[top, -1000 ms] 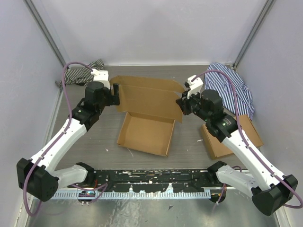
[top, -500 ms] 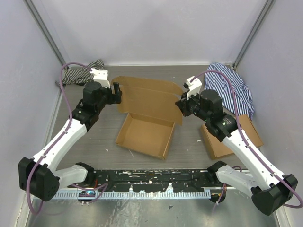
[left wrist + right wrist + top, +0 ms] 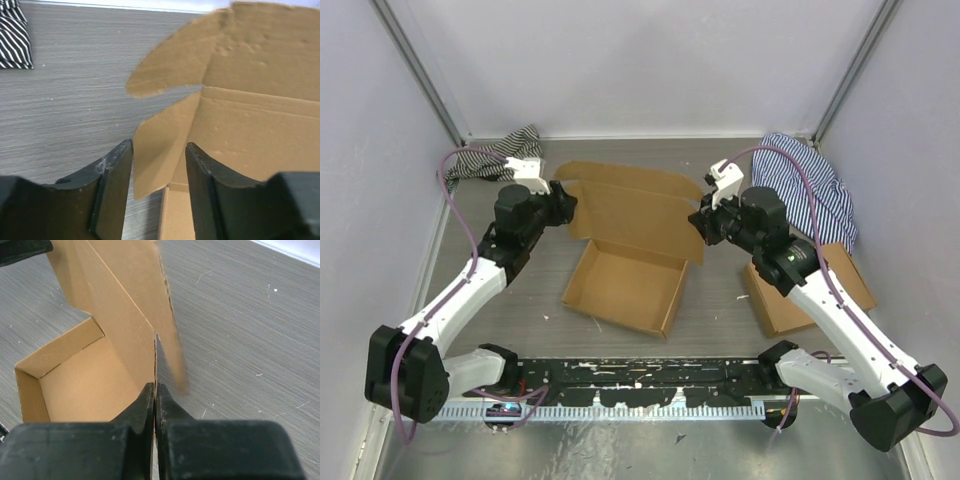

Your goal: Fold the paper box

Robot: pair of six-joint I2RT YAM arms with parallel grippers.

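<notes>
Paper box (image 3: 620,285) tray open-topped, lid (image 3: 635,215) raised, right gripper (image 3: 154,390) jaws pinching lid edge, left gripper (image 3: 159,150) jaws spread around side flap (image 3: 157,160).

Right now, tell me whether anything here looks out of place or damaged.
A striped cloth lies crumpled in the far left corner, another cloth far right; a second cardboard box sits partly under the right arm. The paper box shows no damage.

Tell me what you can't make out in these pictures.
- Top view: the second box is partly under the right arm.
- Left wrist view: most of the box is cut off by the frame; whether the left gripper touches the side flap is unclear.
- Right wrist view: the lid edge is blurred near the lens; the right gripper covers its own grip.
</notes>
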